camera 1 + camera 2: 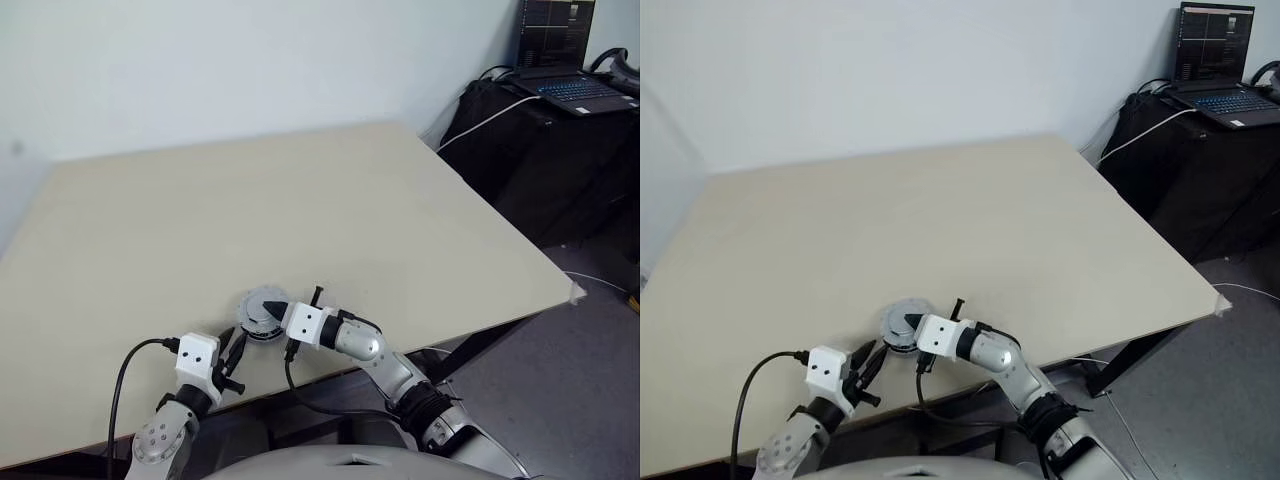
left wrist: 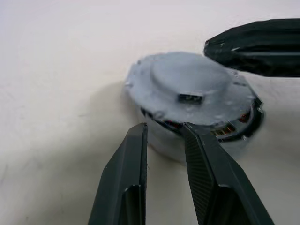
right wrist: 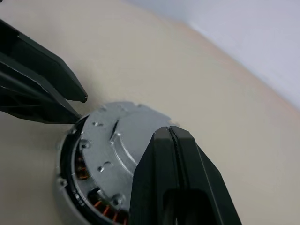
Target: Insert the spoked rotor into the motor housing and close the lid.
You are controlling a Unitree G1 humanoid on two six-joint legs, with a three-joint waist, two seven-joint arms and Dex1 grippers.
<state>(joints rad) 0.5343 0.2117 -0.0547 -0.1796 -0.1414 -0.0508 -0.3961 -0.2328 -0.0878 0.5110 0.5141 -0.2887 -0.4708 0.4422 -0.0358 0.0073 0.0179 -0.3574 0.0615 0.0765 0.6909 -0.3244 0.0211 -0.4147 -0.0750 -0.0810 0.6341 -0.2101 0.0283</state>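
Motor housing (image 3: pixel 82 187), a round dark-rimmed cup with copper-coloured coil windings showing under its rim, sits near the front edge of the pale beige worktop (image 1: pixel 330 210), left of that edge's middle, with the lid (image 2: pixel 190 89), a flat light-grey notched metal disc with a raised round boss, already lying on top of it. The spoked rotor is not visible; presumably it sits inside, under the lid. The right end effector (image 3: pixel 171 136) has its two black fingers pressed together, empty, with the tips resting over the lid's edge. The left end effector (image 2: pixel 164 136) stands only narrowly parted, holding nothing, its tips just beside the housing's wall. The step in hand looks like seating the lid. To do it well, the closed right tips should press straight down near the boss rather than at the rim, which could tilt the disc; windings are exposed along one side, suggesting it is not fully down. The left fingers could brace the housing so it does not slide.
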